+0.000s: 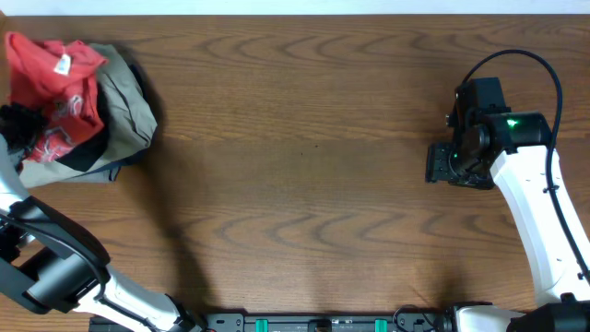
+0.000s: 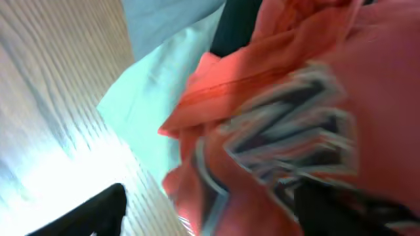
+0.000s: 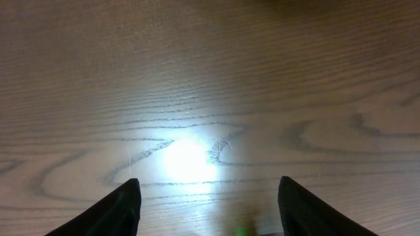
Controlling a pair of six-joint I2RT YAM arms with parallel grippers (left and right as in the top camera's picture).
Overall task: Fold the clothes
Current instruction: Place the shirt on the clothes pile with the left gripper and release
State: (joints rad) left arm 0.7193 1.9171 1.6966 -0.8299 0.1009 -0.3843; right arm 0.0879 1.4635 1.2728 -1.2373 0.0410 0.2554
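T-shirt [image 1: 41, 69], coral red, lies crumpled in the upper left corner of the overhead view, on top of a khaki-grey garment [image 1: 124, 111], so it is one heap and nothing is flat. The rest of the table [image 1: 304, 138] is bare wood. The left arm [image 1: 55, 263] comes up from the lower left corner and goes to the left edge beside the heap; its end I cannot separate there from the dark cloth. The right arm [image 1: 544, 221] stands at the right side, and the right claw [image 1: 450, 166] is well apart from the clothes. In the left wrist view, which is blurred, the white-and-dark print [image 2: 289, 131] of the T-shirt fills the middle and right, with pale cloth [image 2: 157, 85] and a strip of dark cloth [image 2: 236, 23] above it. The left claw [image 2: 210, 196] seems wide: one finger is at the lower left over the wood, and a dark form at the lower right is over the shirt. I see no cloth pinched. In the right wrist view the right claw [image 3: 209, 182] is spread wide over bare wood and holds nothing. To my judgement, folding has not yet begun; the step in hand is to let go of the shirt on top of the heap. The next move is to draw the open left claw away and leave the shirt on the heap.
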